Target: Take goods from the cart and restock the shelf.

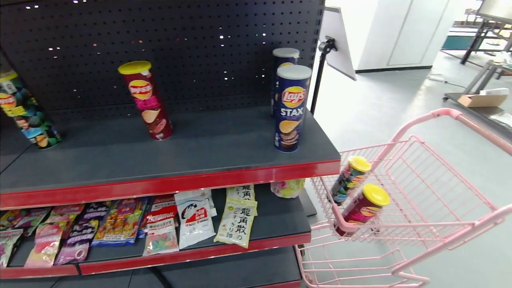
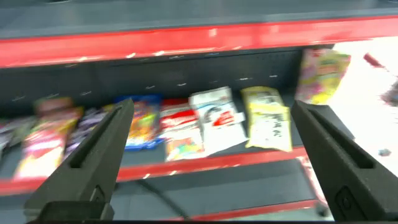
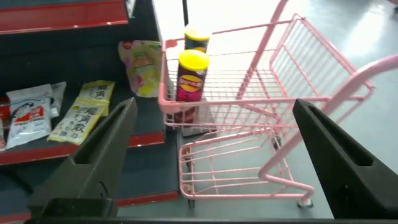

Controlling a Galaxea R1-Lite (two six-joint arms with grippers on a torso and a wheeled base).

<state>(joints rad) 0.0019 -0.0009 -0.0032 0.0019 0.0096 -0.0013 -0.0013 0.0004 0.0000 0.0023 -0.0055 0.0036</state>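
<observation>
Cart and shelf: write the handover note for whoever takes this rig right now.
Left gripper: open, empty, facing the lower shelf's snack bags.
Right gripper: open, empty, facing the pink cart.
Upper shelf holds four standing cans: multicolour shelf can, maroon shelf can, front blue can, rear blue can.
Left to do: the maroon cart can and multicolour cart can, both yellow-lidded, stand in the basket; shelve them.
</observation>
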